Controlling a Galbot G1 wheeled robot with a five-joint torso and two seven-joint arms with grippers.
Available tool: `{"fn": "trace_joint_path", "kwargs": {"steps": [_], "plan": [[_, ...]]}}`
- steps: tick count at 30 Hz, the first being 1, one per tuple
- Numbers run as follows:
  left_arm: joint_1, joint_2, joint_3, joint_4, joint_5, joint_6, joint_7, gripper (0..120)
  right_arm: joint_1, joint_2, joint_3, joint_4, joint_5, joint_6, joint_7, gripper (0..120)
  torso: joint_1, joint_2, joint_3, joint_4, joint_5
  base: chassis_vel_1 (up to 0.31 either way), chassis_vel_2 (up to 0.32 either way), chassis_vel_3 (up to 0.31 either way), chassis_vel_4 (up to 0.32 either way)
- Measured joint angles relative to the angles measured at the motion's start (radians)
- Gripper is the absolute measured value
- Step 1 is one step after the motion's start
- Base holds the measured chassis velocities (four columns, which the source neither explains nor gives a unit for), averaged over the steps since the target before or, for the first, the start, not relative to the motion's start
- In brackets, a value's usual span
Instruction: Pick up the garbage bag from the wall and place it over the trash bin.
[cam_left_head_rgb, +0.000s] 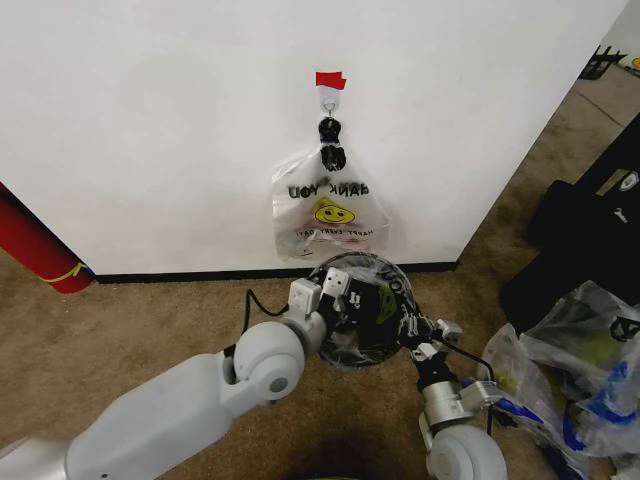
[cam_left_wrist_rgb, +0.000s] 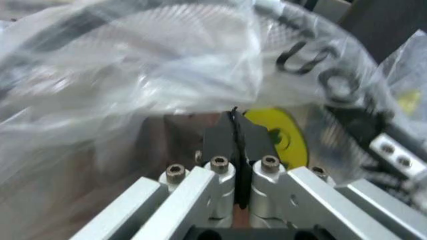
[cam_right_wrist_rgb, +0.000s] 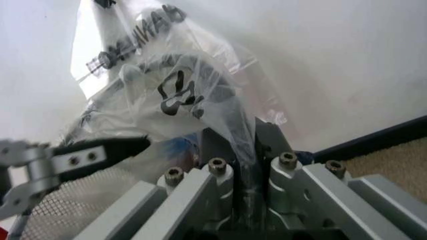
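The garbage bag (cam_left_head_rgb: 362, 285), thin crinkly see-through plastic with black lettering and a yellow mark, is draped over the mouth of the trash bin (cam_left_head_rgb: 350, 352), which sits on the carpet just in front of the wall (cam_left_head_rgb: 180, 130). The step in hand looks like the fitting: 2 arms are spreading the film across the rim. The left gripper (cam_left_wrist_rgb: 235, 131) is inside the bin's mouth, jaws pressed together with nothing of the bag pinched between them. The right gripper (cam_right_wrist_rgb: 245, 150) is at the right edge, clamped on a pleat of the plastic. In the right wrist view the bin's fine wire mesh shows beneath the film.

By my reckoning the next move calls for pulling the hem outward and down past the rim on both sides evenly; film this slack will bunch or slide back if 1 side leads.

Behind, a white smiley-face bag (cam_left_head_rgb: 328, 212) hangs from a small hook (cam_left_head_rgb: 329, 98) under a red tape strip (cam_left_head_rgb: 330, 79). Lumpy clear sacks (cam_left_head_rgb: 585, 345) lie on the brown carpet (cam_left_head_rgb: 120, 320) to the right.
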Motion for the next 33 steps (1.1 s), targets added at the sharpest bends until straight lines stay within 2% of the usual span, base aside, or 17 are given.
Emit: {"fn": "trace_joint_path", "kwargs": {"steps": [9, 16, 20, 33], "plan": [[-0.022, -0.115, 0.018, 0.092, 0.046, -0.049, -0.059, 0, 0.005, -0.001, 0.001, -0.007, -0.003, -0.001, -0.003, 1, 0.0, 0.0, 0.0, 0.0001, 0.0001, 0.0, 0.0, 0.0, 0.0], [-0.032, -0.181, 0.044, 0.182, 0.096, -0.051, -0.069, 0, 0.011, -0.005, 0.002, -0.01, 0.002, -0.003, -0.003, 1, 0.0, 0.0, 0.0, 0.0001, -0.0001, 0.0, 0.0, 0.0, 0.0], [-0.043, -0.201, 0.065, 0.245, 0.122, -0.042, -0.067, 0, 0.012, -0.011, 0.004, -0.006, 0.008, -0.005, -0.003, 1, 0.0, 0.0, 0.0, 0.0001, 0.0, 0.0, 0.0, 0.0, 0.0], [-0.09, -0.23, 0.107, 0.374, 0.125, -0.005, -0.062, 0, 0.006, -0.014, -0.004, 0.021, -0.004, -0.006, -0.013, 1, 0.0, 0.0, 0.0, 0.0, -0.0001, 0.0, 0.0, 0.0, 0.0]]}}
